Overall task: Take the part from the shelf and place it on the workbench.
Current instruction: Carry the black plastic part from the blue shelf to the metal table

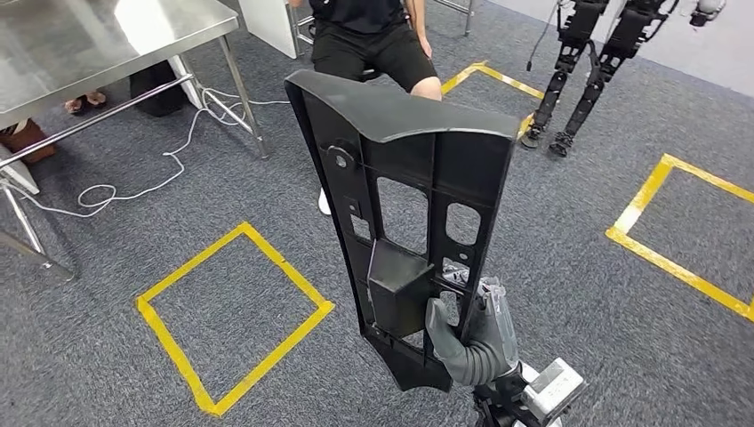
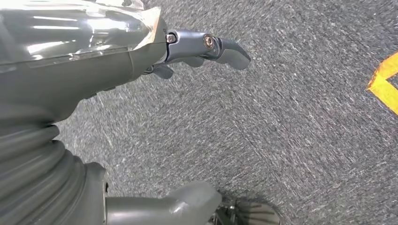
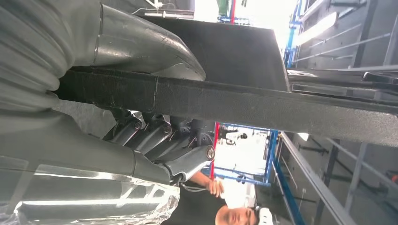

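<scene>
The right robot hand grips the black plastic part by its right edge, fingers behind it and thumb pressed on the near face, holding it upright at centre frame, probably so it clears the floor in transit. The left robot hand hangs empty over the carpet, fingers loosely apart. The steel worktop sits upper left. A seated person, a white cable and yellow floor tape lie between.

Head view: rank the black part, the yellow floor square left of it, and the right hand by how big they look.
1. Part, though nearness inflates it.
2. Yellow square, a distant second.
3. Right hand, gripping the part's right edge.
</scene>
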### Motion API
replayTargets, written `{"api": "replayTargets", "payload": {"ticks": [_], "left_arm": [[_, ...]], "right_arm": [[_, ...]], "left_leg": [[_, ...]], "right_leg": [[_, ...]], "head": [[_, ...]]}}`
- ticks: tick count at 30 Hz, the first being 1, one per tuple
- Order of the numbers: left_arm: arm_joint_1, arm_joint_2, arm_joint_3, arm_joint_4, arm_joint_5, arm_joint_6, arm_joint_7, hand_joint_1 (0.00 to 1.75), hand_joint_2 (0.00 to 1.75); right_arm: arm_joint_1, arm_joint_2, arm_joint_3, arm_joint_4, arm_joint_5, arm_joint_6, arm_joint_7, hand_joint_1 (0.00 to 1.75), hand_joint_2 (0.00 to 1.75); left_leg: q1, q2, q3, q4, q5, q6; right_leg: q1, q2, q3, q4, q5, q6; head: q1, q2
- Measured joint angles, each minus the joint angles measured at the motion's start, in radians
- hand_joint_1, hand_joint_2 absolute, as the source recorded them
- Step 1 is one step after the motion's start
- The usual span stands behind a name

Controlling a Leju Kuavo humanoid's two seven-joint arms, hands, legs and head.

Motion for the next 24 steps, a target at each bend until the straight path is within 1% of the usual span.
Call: {"api": "replayTargets", "payload": {"ticks": [1, 2, 3, 4, 5, 6, 7, 8, 9, 10, 11, 12, 13, 14, 15, 16, 17, 18, 19, 20, 21, 22, 23, 24], "left_arm": [[-0.001, 0.001, 0.0, 0.0, 0.0, 0.0, 0.0, 0.0, 1.75], [-0.003, 0.002, -0.001, 0.0, -0.001, 0.0, 0.0, 0.0, 1.75], [-0.004, 0.003, -0.001, -0.001, -0.001, 0.0, 0.0, 0.0, 1.75], [-0.005, 0.003, -0.002, -0.001, -0.001, 0.0, 0.0, 0.0, 1.75], [-0.004, 0.004, -0.002, -0.001, -0.001, 0.0, 0.0, 0.0, 1.75], [-0.004, 0.004, -0.002, -0.001, -0.001, 0.0, 0.0, 0.0, 1.75], [-0.004, 0.005, -0.002, -0.002, -0.001, 0.0, 0.0, 0.0, 1.75], [-0.005, 0.005, -0.002, -0.002, -0.001, 0.0, 0.0, 0.0, 1.75], [-0.007, 0.005, -0.003, -0.003, -0.001, 0.0, 0.0, 0.0, 1.75], [-0.007, 0.005, -0.003, -0.004, -0.001, 0.0, 0.0, 0.0, 1.75], [-0.007, 0.005, -0.003, -0.004, -0.001, 0.0, 0.0, 0.0, 1.75], [-0.007, 0.005, -0.003, -0.004, -0.001, 0.0, 0.0, 0.0, 1.75], [-0.006, 0.005, -0.003, -0.004, -0.001, 0.0, 0.0, 0.0, 1.75], [-0.006, 0.004, -0.003, -0.004, -0.001, 0.0, 0.0, 0.0, 1.75], [-0.006, 0.005, -0.003, -0.004, -0.001, 0.0, 0.0, 0.0, 1.75], [-0.005, 0.006, -0.003, -0.005, -0.001, 0.001, 0.001, 0.0, 1.75], [-0.005, 0.007, -0.003, -0.005, 0.0, 0.002, 0.002, 0.0, 1.75], [-0.003, 0.008, -0.003, -0.005, 0.001, 0.003, 0.002, 0.0, 1.75], [-0.001, 0.008, -0.003, -0.005, 0.002, 0.004, 0.002, 0.0, 1.75], [0.001, 0.009, -0.003, -0.005, 0.004, 0.006, 0.002, 0.0, 1.75], [0.003, 0.009, -0.003, -0.005, 0.005, 0.006, 0.001, 0.0, 1.75], [0.003, 0.009, -0.003, -0.005, 0.006, 0.007, 0.0, 0.0, 1.75], [0.002, 0.01, -0.003, -0.005, 0.006, 0.007, -0.001, 0.0, 1.75], [0.001, 0.01, -0.003, -0.005, 0.006, 0.007, -0.002, 0.0, 1.75]], "right_arm": [[0.0, 0.0, 0.0, 0.0, 0.0, 0.0, 0.0, 1.75, 1.75], [0.0, 0.0, 0.0, 0.0, 0.0, 0.0, 0.0, 1.75, 1.75], [0.0, 0.0, 0.0, 0.0, 0.0, 0.0, 0.0, 1.75, 1.75], [-0.001, 0.0, -0.001, 0.0, 0.0, 0.0, 0.0, 1.75, 1.75], [-0.001, 0.001, -0.001, -0.001, 0.0, 0.0, 0.0, 1.75, 1.75], [-0.001, 0.001, -0.002, -0.001, 0.0, 0.0, 0.0, 1.75, 1.75], [-0.001, 0.001, -0.003, -0.001, 0.0, 0.0, 0.0, 1.75, 1.75], [0.0, 0.0, -0.004, -0.001, 0.0, 0.0, -0.001, 1.75, 1.75], [0.001, 0.0, -0.005, -0.001, 0.0, 0.0, -0.001, 1.75, 1.75], [0.003, -0.001, -0.006, 0.0, 0.0, 0.0, -0.001, 1.75, 1.75], [0.004, -0.002, -0.006, 0.001, 0.0, -0.001, 0.0, 1.75, 1.75], [0.005, -0.003, -0.007, 0.002, 0.0, -0.003, 0.0, 1.75, 1.75], [0.005, -0.003, -0.007, 0.002, 0.0, -0.006, 0.0, 1.75, 1.75], [0.005, -0.004, -0.008, 0.003, -0.001, -0.008, 0.0, 1.75, 1.75], [0.005, -0.004, -0.008, 0.004, -0.001, -0.011, -0.001, 1.75, 1.75], [0.005, -0.004, -0.008, 0.004, -0.001, -0.013, -0.001, 1.75, 1.75], [0.005, -0.004, -0.007, 0.005, -0.001, -0.013, -0.002, 1.75, 1.75], [0.006, -0.004, -0.007, 0.006, -0.002, -0.014, -0.002, 1.75, 1.75], [0.006, -0.004, -0.007, 0.006, -0.002, -0.015, -0.003, 1.75, 1.75], [0.006, -0.003, -0.007, 0.007, -0.002, -0.015, -0.005, 1.75, 1.75], [0.006, -0.003, -0.007, 0.008, -0.002, -0.015, -0.006, 1.75, 1.75], [0.006, -0.002, -0.007, 0.008, -0.002, -0.015, -0.007, 1.75, 1.75], [0.006, -0.001, -0.007, 0.008, -0.002, -0.016, -0.008, 1.75, 1.75], [0.006, -0.001, -0.007, 0.009, -0.002, -0.016, -0.008, 1.75, 1.75]], "left_leg": [[-0.005, 0.016, 0.024, -0.047, 0.015, 0.008], [-0.011, 0.026, 0.036, -0.069, 0.019, 0.015], [-0.015, 0.022, 0.035, -0.072, 0.016, 0.019], [-0.017, 0.011, 0.038, -0.078, 0.018, 0.024], [-0.015, 0.001, 0.045, -0.087, 0.022, 0.028], [-0.011, -0.01, 0.052, -0.097, 0.027, 0.033], [-0.007, -0.021, 0.059, -0.107, 0.033, 0.038], [-0.003, -0.031, 0.062, -0.112, 0.036, 0.04], [-0.002, -0.043, 0.062, -0.113, 0.036, 0.042], [-0.002, -0.056, 0.062, -0.112, 0.036, 0.042], [-0.001, -0.07, 0.061, -0.112, 0.036, 0.041], [-0.001, -0.084, 0.062, -0.112, 0.035, 0.04], [0.001, -0.098, 0.063, -0.111, 0.034, 0.038], [0.002, -0.112, 0.064, -0.109, 0.033, 0.035], [0.002, -0.124, 0.064, -0.106, 0.031, 0.029], [0.002, -0.136, 0.063, -0.101, 0.028, 0.021], [0.001, -0.144, 0.059, -0.097, 0.026, 0.014], [0.0, -0.151, 0.056, -0.095, 0.025, 0.008], [0.003, -0.156, 0.052, -0.094, 0.026, 0.003], [0.006, -0.154, 0.049, -0.09, 0.025, -0.001], [0.007, -0.137, 0.042, -0.077, 0.017, -0.004], [0.008, -0.114, 0.028, -0.047, 0.001, -0.008], [0.007, -0.086, 0.004, 0.001, -0.024, -0.012], [0.006, -0.063, -0.029, 0.065, -0.054, -0.015]], "right_leg": [[0.002, -0.008, 0.004, 0.0, -0.004, 0.004], [0.003, -0.016, 0.006, 0.0, -0.007, 0.008], [0.004, -0.024, 0.008, -0.002, -0.009, 0.013], [0.003, -0.032, 0.013, -0.005, -0.01, 0.018], [0.003, -0.028, 0.015, -0.005, -0.013, 0.023], [0.003, -0.012, 0.012, 0.009, -0.023, 0.025], [0.002, 0.01, -0.001, 0.041, -0.041, 0.025], [-0.001, 0.035, -0.027, 0.094, -0.065, 0.023], [-0.003, 0.051, -0.06, 0.16, -0.092, 0.02], [-0.005, 0.057, -0.093, 0.221, -0.112, 0.02], [-0.007, 0.059, -0.116, 0.258, -0.119, 0.025], [-0.01, 0.06, -0.122, 0.258, -0.109, 0.034], [-0.014, 0.062, -0.109, 0.219, -0.083, 0.046], [-0.019, 0.071, -0.081, 0.151, -0.05, 0.058], [-0.024, 0.086, -0.053, 0.086, -0.021, 0.066], [-0.028, 0.098, -0.03, 0.035, -0.001, 0.067], [-0.028, 0.107, -0.018, 0.009, 0.009, 0.063], [-0.026, 0.108, -0.016, 0.004, 0.01, 0.055], [-0.023, 0.1, -0.015, 0.003, 0.012, 0.046], [-0.023, 0.093, -0.015, 0.003, 0.013, 0.039], [-0.023, 0.086, -0.013, 0.002, 0.014, 0.032], [-0.023, 0.078, -0.011, 0.001, 0.014, 0.025], [-0.022, 0.069, -0.01, 0.0, 0.013, 0.019], [-0.018, 0.059, -0.008, 0.0, 0.011, 0.015]], "head": [[0.0, 0.0], [0.001, 0.0], [0.001, 0.0], [0.0, 0.0], [0.001, 0.0], [0.001, 0.0], [0.003, 0.0], [0.006, 0.0], [0.007, 0.0], [0.009, 0.0], [0.01, 0.0], [0.01, 0.0], [0.01, 0.0], [0.01, 0.0], [0.011, 0.0], [0.012, 0.0], [0.012, 0.0], [0.011, 0.0], [0.011, 0.0], [0.01, 0.0], [0.008, 0.0], [0.005, 0.0], [0.002, 0.0], [0.0, 0.0]]}}
